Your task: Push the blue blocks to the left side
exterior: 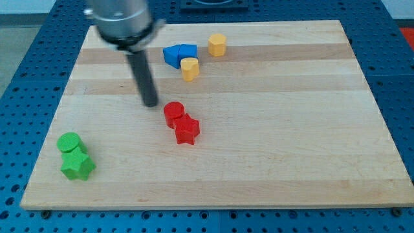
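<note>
Up and right of my tip (151, 103), which had no jaws to part or close, lay the blue wooden blocks (178, 54), leftward shove unstarted

My tip (150, 103) sits on the bench (272, 162). Just to its view-right: red cylinder (173, 113) touching red star (187, 130), blocking that side. Toward view-top-right, blue blocks (179, 54) with yellow block (189, 68) against them, second yellow block (217, 44) beyond. Green pair (76, 155) well off toward view-bottom-left. Open wood to view-left.
</note>
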Available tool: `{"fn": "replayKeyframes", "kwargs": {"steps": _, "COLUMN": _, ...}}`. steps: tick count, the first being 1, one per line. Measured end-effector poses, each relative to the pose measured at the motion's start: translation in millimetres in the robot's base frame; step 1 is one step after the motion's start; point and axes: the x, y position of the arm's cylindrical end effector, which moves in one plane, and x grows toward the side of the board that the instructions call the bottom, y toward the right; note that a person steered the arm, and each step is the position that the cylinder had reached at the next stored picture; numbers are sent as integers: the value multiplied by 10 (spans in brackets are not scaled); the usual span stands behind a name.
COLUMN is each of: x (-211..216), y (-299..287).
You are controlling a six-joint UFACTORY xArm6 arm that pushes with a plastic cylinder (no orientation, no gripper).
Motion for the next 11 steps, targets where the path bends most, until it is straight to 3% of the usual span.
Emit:
{"fn": "replayKeyframes", "kwargs": {"steps": 2, "x": -809, "y": 1480}}
{"fn": "replayKeyframes", "kwargs": {"steps": 3, "x": -1085, "y": 1642}}
{"fn": "replayKeyframes", "kwargs": {"steps": 4, "x": -1093, "y": 1638}}
{"fn": "replayKeyframes", "kwargs": {"steps": 8, "x": -1184, "y": -242}}
{"fn": "replayKeyframes", "kwargs": {"steps": 11, "x": -1293, "y": -547}}
